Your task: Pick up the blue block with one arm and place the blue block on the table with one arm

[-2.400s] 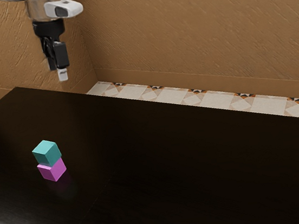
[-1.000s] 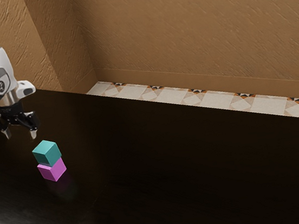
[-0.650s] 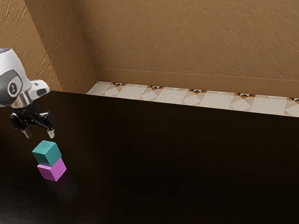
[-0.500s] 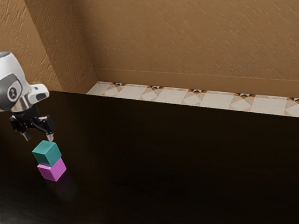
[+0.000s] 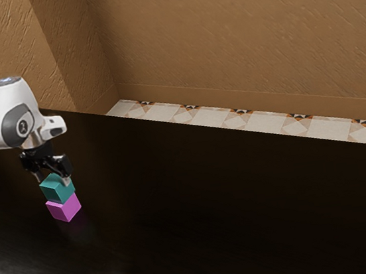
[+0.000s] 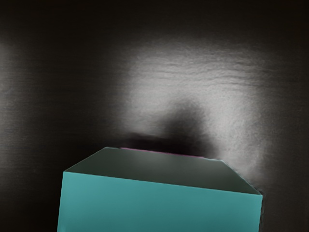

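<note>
My gripper is low over the teal-blue block in the exterior view, open, one finger toward each side of the block's upper part. That block rests on top of a pink block, which stands on the dark table. Directly under my hand, the wrist view has the teal-blue block large and near, with a thin edge of the pink block beyond it. The lower ends of the fingers are partly hard to make out against the block.
Dark, glossy tabletop stretches from the stack toward the exterior view's right. The table's far edge runs in front of a tiled floor and a brown wall. A bright reflection lies on the tabletop in the wrist view.
From high above the far table edge, my gripper has swung over to the stack, turned, and come down around the upper block. Both blocks have stayed in place.
</note>
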Action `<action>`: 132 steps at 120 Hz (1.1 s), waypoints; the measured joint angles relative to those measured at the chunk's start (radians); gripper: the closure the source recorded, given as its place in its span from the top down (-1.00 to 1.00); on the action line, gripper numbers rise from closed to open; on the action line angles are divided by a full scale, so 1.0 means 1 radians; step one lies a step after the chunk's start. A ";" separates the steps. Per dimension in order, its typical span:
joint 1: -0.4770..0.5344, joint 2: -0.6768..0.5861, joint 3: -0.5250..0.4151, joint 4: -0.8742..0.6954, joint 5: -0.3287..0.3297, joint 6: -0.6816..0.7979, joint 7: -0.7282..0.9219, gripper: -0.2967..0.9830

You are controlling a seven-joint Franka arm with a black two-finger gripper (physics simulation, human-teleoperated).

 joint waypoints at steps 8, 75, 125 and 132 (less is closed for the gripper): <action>-0.001 0.006 -0.002 -0.005 -0.001 0.008 0.005 0.54; 0.008 0.054 -0.003 -0.008 -0.003 0.052 0.031 0.17; 0.175 0.036 0.003 0.103 -0.005 0.022 0.036 0.08; 0.236 0.100 0.004 0.133 -0.006 0.020 0.037 0.09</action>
